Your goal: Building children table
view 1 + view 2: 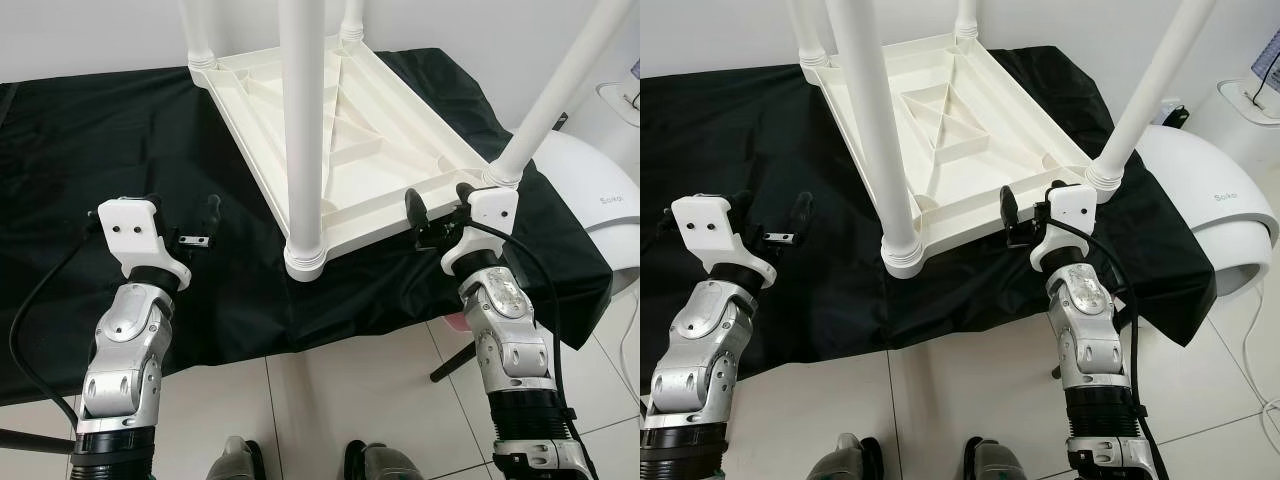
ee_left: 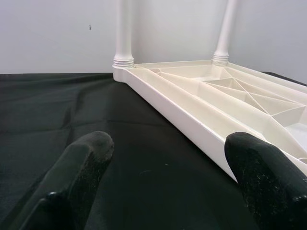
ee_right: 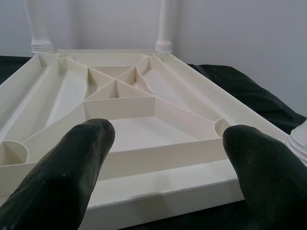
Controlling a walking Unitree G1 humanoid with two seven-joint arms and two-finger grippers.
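Both arms were silver, built of rounded jointed segments with visible screw heads and ribbed black collars lower down. Each wrist carried a white bracket with small round holes. A black cable looped beside each arm. The left pincer (image 1: pixel 182 222) and right pincer (image 1: pixel 437 208) had matte black fingers.

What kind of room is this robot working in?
Probably a room in a home: white tiled floor, plain white wall, and an upturned white plastic table resting on a black cloth.
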